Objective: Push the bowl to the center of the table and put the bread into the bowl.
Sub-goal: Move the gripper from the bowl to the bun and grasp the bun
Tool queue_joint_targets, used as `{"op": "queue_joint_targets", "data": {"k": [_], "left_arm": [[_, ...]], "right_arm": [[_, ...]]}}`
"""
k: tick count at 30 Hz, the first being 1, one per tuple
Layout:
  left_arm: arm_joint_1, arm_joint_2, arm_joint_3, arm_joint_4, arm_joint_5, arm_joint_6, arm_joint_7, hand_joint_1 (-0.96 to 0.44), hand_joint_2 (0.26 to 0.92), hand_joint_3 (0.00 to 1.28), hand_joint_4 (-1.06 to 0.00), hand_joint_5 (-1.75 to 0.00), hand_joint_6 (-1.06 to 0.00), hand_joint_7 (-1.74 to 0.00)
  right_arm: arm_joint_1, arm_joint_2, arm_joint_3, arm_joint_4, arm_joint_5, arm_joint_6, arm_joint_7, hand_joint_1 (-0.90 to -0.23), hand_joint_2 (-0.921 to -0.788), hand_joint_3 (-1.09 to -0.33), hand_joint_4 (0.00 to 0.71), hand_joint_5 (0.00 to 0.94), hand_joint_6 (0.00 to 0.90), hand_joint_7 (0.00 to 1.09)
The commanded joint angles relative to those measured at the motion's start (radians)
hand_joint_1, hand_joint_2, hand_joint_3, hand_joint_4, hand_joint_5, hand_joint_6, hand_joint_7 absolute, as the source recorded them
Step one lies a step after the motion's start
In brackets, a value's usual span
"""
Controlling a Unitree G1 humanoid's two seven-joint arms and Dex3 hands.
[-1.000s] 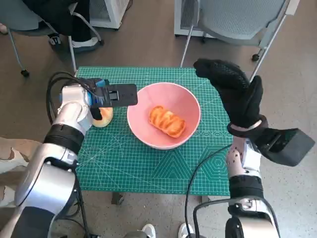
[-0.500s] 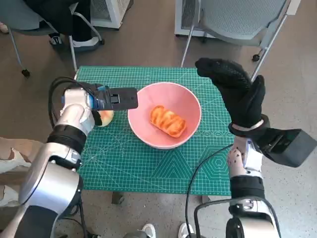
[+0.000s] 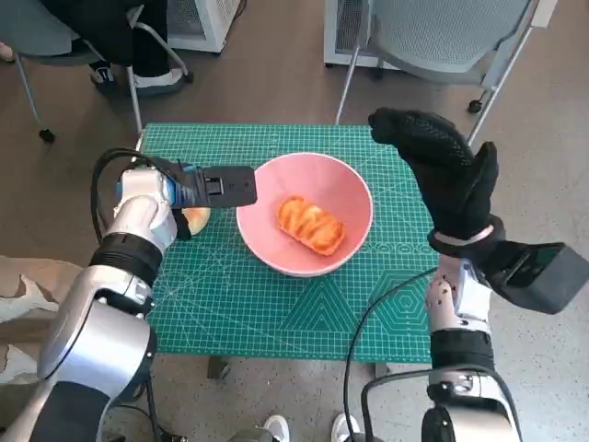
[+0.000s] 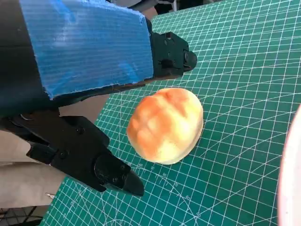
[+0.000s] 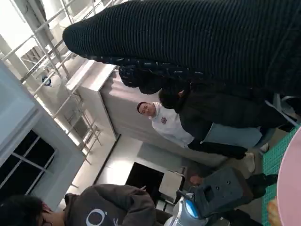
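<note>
The pink bowl (image 3: 304, 262) stands at the middle of the green cutting mat (image 3: 276, 313), with a twisted golden bread (image 3: 311, 224) lying inside it. A round bun (image 3: 196, 219) lies on the mat just left of the bowl. My left hand (image 3: 178, 195) hangs over this bun (image 4: 164, 125), its black fingers (image 4: 94, 160) spread on either side of it and not touching it. My right hand (image 3: 442, 180), in the black glove, is raised above the mat's right edge beside the bowl, fingers apart and holding nothing.
A grey chair (image 3: 442, 37) stands behind the table at the right, another chair with a person's legs (image 3: 110, 37) at the back left. A camouflage-clad leg (image 3: 23, 285) shows at the left. In the right wrist view, people sit beyond the glove (image 5: 211, 37).
My left hand has shifted slightly over the round bun, hiding more of it. The right hand has drifted a little to the right. Bowl and bread have not moved.
</note>
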Motion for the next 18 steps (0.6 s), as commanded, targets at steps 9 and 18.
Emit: {"op": "queue_joint_targets", "data": {"k": [9,18], "left_arm": [[0.012,-0.024,-0.011,0.025,-0.01,-0.006,0.024,-0.24,0.707,0.01,-0.22,-0.06,-0.14,-0.02],[0.025,-0.029,-0.036,0.034,0.001,-0.006,0.024,-0.22,0.751,0.02,-0.45,-0.13,-0.56,-0.34]], "right_arm": [[0.042,-0.014,0.007,-0.038,-0.003,0.031,-0.012,-0.681,-0.921,-0.918,0.122,0.001,-0.001,0.37],[0.057,-0.023,0.005,-0.076,0.0,0.057,-0.017,-0.691,-0.921,-0.905,0.123,0.001,-0.001,0.37]]}}
